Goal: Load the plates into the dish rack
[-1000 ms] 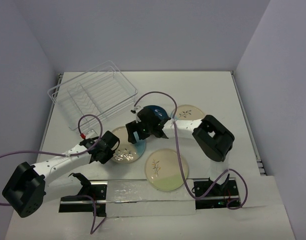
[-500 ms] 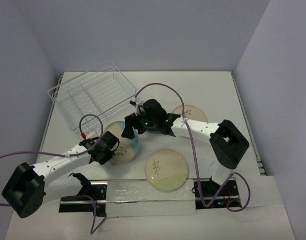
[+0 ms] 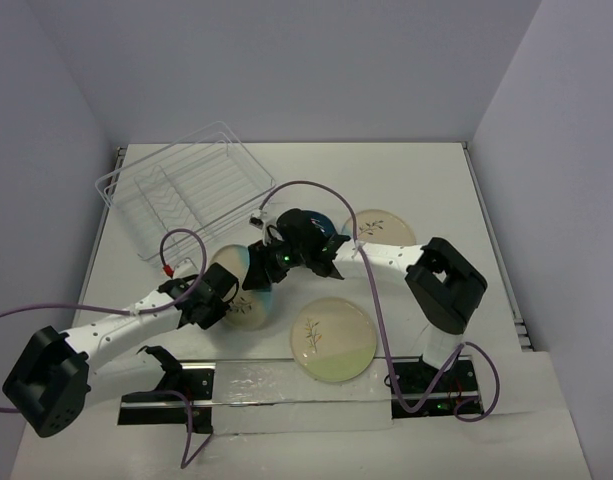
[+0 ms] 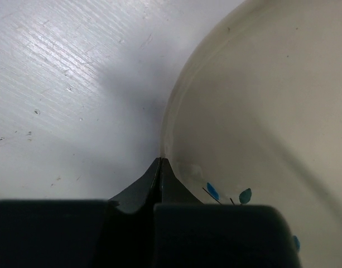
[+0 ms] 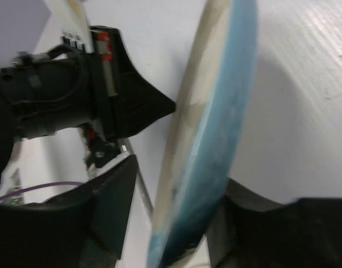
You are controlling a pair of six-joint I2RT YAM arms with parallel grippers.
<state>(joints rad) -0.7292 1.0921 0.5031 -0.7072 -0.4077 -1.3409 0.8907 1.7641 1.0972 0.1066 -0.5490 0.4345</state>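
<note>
Right, overhead: round beige plate with a light-blue section (image 3: 248, 285) stands tilted on edge on the white table (image 3: 436, 180), outside the clear plastic dish rack (image 3: 186, 195), close by it | left wrist: left gripper (image 4: 160, 167) pinched together on the plate's rim | right wrist: right gripper (image 5: 176, 212) jaws apart, straddling the plate's edge

The rack (image 3: 186, 200) sits at the back left of the table (image 3: 436, 180), and before it a tipped-up plate (image 3: 248, 292) stands between the left claw (image 3: 224, 303) and right claw (image 3: 265, 266) (one at each side), with a flat plate (image 3: 333, 338) at front centre and a third plate (image 3: 379, 226) farther back on the right.
</note>
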